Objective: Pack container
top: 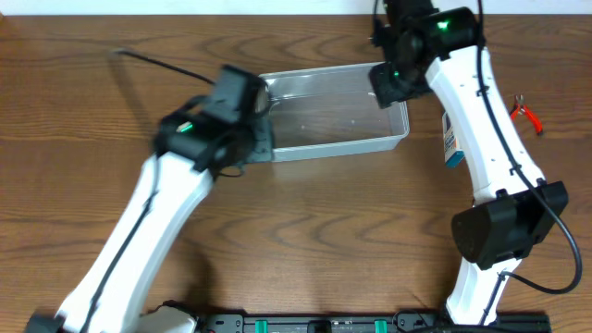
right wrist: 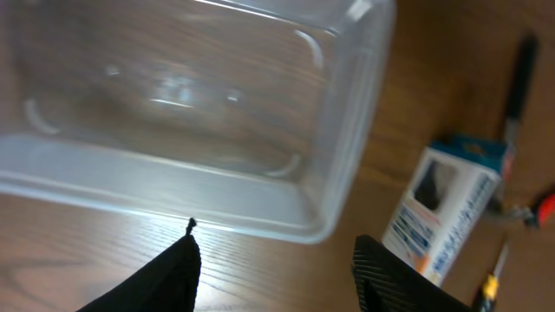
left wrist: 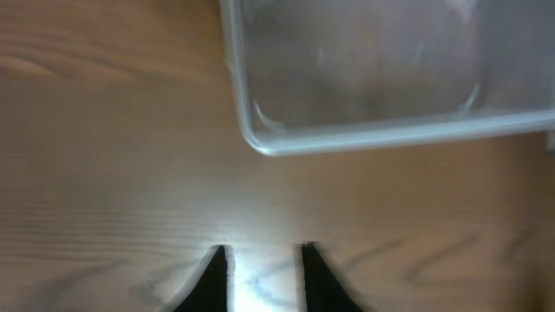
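We log, by size:
Table [top: 74,185]: wood, under both pincers.
Container [top: 342,145]: clear tub, just ahead of each pincer, between the two.
Left pincer [left wrist: 264,279]: fingers slightly apart, holding nothing.
Right pincer [right wrist: 277,277]: fingers wide apart, holding nothing.
Box [right wrist: 442,217]: blue-and-white, ahead-right of the right pincer.
Pliers [top: 527,113]: red-handled, right of the box.

Your left gripper [left wrist: 264,258]: fingers parted, nothing held, arm angled up toward centre. Your right gripper [right wrist: 276,253]: fingers wide apart, empty, arm reaching far.
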`<state>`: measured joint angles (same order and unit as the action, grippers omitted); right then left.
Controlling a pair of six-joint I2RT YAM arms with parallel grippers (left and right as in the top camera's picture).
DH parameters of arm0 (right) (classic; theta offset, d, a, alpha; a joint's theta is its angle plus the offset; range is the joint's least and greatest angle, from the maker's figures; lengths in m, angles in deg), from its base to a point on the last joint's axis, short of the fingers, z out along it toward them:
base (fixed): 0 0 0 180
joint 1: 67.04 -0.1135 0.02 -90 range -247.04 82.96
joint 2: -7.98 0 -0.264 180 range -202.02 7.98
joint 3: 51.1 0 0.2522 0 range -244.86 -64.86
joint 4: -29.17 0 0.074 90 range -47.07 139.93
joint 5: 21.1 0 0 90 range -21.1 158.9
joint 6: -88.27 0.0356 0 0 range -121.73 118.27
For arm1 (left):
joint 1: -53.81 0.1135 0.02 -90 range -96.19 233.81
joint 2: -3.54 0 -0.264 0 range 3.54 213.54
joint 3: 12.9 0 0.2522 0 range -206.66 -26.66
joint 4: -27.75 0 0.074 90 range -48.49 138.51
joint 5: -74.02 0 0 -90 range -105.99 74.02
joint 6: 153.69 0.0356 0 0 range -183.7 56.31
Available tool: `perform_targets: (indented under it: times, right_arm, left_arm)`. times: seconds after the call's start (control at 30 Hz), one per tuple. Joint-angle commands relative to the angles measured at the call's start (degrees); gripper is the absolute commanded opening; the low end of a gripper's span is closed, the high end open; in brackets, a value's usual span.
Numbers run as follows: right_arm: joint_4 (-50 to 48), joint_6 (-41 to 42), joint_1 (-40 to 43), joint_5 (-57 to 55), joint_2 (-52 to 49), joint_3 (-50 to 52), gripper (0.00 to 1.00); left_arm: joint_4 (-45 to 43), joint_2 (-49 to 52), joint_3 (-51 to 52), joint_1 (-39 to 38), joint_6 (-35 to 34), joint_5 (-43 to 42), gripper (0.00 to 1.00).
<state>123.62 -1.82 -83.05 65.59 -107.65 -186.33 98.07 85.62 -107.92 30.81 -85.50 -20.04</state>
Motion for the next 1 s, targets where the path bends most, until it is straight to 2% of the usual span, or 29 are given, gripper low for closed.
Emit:
perform_targets:
  times: [0.0, 0.03, 0.13, 0.2, 0.3, 0.63, 0.97]
  right_arm:
    - [1.44, 3.52, 4.5, -3.34, 1.97, -1.27, 0.58]
    - [2.29, 3.5, 5.81, -3.37, 2.05, -1.27, 0.59]
    - [4.81, 1.11, 9.55, -3.37, 2.12, -1.27, 0.58]
    - [6.45, -1.22, 11.82, -3.37, 2.12, -1.27, 0.59]
    - [8.13, -2.34, 15.08, -3.37, 2.12, -1.27, 0.58]
    - [5.09, -2.14, 21.11, -2.45, 2.1, 2.29, 0.56]
    - [-6.97, -4.5, 21.24, -0.26, 2.1, 16.13, 0.56]
  left_arm:
    - [0.44, -5.79, -0.85, 3.28, 0.24, 6.95, 0.31]
    - [0.39, -7.34, -0.85, 4.31, 0.39, 7.87, 0.35]
    - [0.13, -10.64, -0.85, 6.97, 0.39, 9.75, 0.66]
    - [-0.13, -11.91, -0.85, 8.57, 0.39, 9.94, 0.8]
    - [-0.22, -12.22, -0.85, 10.49, 0.39, 9.94, 0.97]
    - [-0.09, -9.46, -0.72, 11.47, 0.37, 9.92, 0.98]
    - [-0.02, -9.01, -0.63, 11.47, 0.37, 9.92, 0.98]
